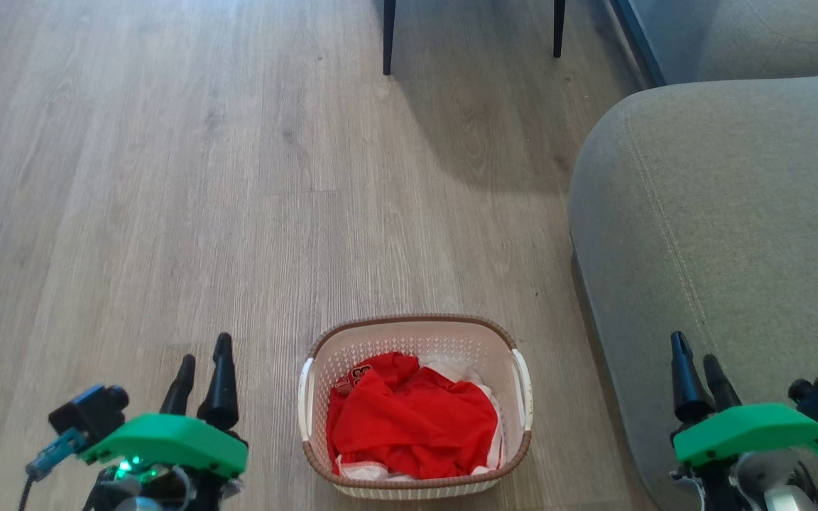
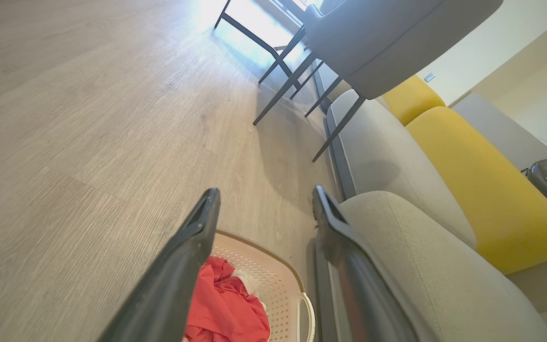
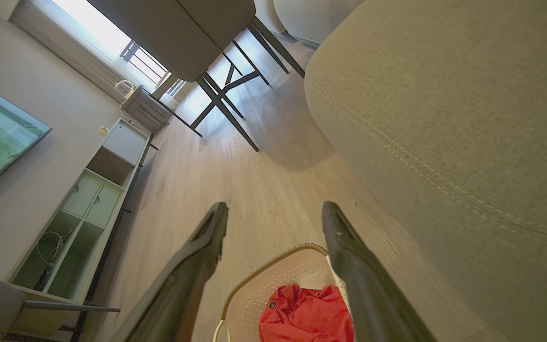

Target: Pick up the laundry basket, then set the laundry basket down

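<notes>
Laundry basket (image 1: 412, 333) on the wood floor (image 1: 167, 177), just beside a grey sofa (image 1: 721, 213), red clothing (image 1: 416, 419) inside, left tool (image 1: 204, 358) and right tool (image 1: 694, 353) flanking it, fingers apart, gripping nothing

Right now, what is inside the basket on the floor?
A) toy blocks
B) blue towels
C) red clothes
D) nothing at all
C: the head view shows crumpled red clothes lying inside the laundry basket, with a little white fabric at their edges.
</notes>
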Robot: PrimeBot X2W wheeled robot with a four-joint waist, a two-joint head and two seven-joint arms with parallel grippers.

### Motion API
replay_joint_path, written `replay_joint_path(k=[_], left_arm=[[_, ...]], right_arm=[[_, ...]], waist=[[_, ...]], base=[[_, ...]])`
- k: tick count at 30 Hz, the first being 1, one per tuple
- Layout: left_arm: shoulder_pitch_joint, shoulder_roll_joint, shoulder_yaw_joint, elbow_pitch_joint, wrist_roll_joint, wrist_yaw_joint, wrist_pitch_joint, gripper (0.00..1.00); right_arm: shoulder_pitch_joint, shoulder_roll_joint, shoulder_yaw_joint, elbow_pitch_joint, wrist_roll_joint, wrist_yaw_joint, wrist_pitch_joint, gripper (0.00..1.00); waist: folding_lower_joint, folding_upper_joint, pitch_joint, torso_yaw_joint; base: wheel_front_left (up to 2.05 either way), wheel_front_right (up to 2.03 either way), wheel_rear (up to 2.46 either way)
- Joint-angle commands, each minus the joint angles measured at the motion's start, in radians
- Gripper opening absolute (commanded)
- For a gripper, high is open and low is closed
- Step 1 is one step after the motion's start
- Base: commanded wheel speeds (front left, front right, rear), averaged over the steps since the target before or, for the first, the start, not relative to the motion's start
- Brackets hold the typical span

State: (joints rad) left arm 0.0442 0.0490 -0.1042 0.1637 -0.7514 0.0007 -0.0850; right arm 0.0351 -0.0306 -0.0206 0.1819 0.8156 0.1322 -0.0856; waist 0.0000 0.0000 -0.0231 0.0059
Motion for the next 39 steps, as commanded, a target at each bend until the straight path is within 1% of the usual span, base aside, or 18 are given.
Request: replay_joint_path(k=[1, 24, 39], left_arm=[[-0.02, 0.015, 0.008, -0.046, 0.034, 0.007, -0.013, 1.0], [0.007, 0.034, -0.036, -0.062, 0.318, 0.051, -0.081, 1.0], [0.02, 0.035, -0.059, -0.067, 0.483, 0.066, -0.123, 1.0]], right_arm=[[-0.018, -0.012, 0.019, -0.044, -0.034, -0.001, -0.014, 1.0], [-0.003, -0.015, 0.052, -0.073, -0.307, -0.001, -0.082, 1.0], [0.005, -0.017, 0.072, -0.095, -0.474, -0.001, -0.123, 1.0]], waist=[[0.0, 0.0, -0.001, 0.0], [0.0, 0.0, -0.014, 0.002], [0.0, 0.0, -0.016, 0.002]], base=[[0.0, 0.0, 0.0], [0.0, 0.0, 0.0], [0.0, 0.0, 0.0]])
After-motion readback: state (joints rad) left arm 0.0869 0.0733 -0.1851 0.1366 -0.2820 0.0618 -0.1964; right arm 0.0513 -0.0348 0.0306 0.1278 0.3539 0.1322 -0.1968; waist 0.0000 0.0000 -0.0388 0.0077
